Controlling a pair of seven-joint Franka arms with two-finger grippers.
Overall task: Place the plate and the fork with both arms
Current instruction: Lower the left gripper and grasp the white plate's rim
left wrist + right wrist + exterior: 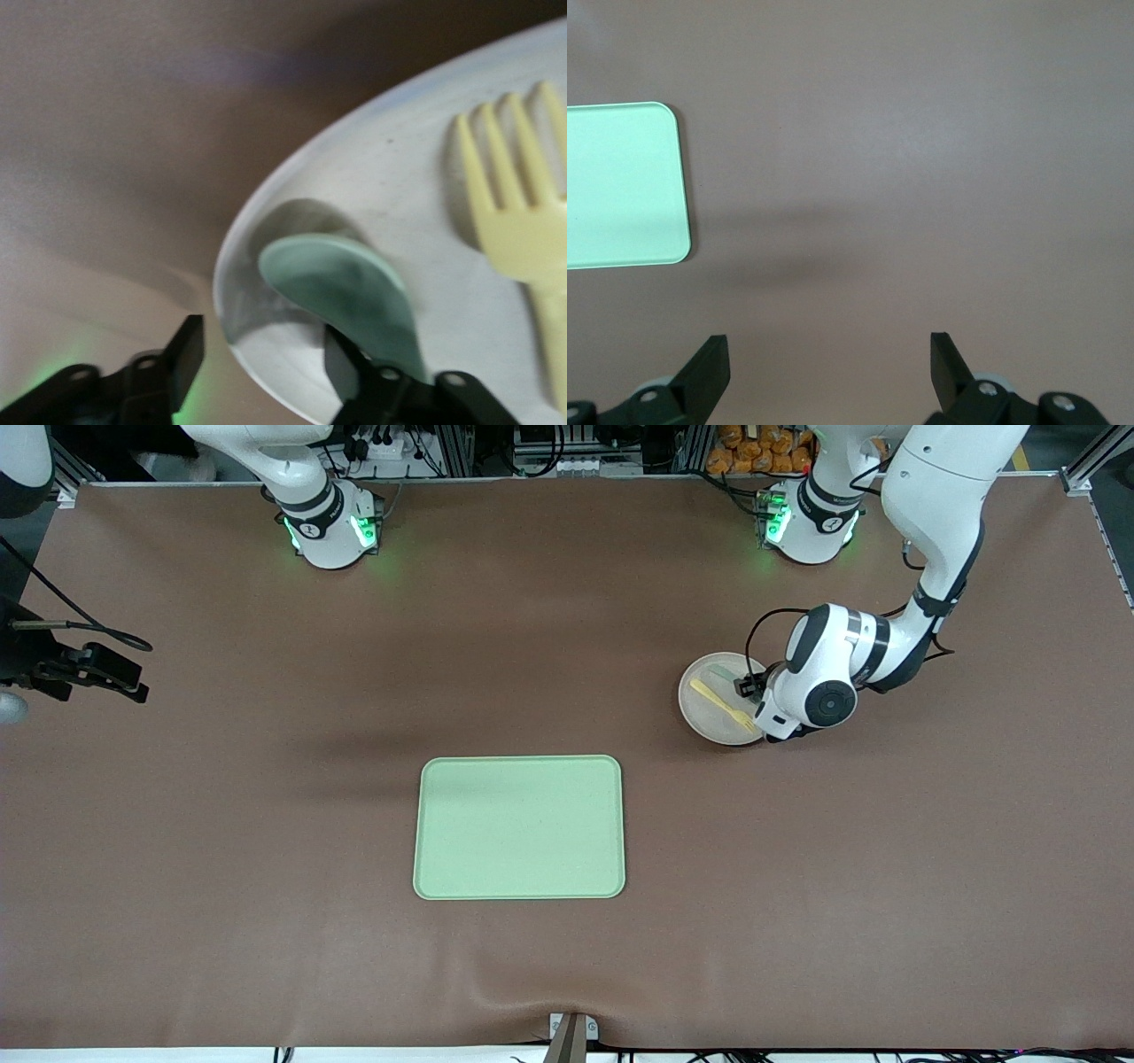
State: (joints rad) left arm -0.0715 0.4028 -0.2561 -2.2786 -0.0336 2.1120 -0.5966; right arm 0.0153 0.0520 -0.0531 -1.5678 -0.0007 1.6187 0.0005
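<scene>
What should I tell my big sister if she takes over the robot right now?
Left gripper: fingers straddle the plate's rim, one inside, one outside; not clamped yet.
Right gripper: open, holding nothing, waiting over bare table.
Plate: on the table toward the left arm's end, with the fork and a teal spoon lying on it.
Tray: nothing on it.
Done: left arm has reached the plate.
Left: grip, lift, and place plate and fork.

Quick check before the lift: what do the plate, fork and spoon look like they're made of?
Plate: probably melamine or plastic, smooth with a faint sheen and soft reflections at the rim. Fork: pale yellow plastic, matte, thick moulded tines. Spoon: teal plastic, opaque, slightly glossy bowl. None looks like metal or ceramic, though the plate is least certain.
</scene>
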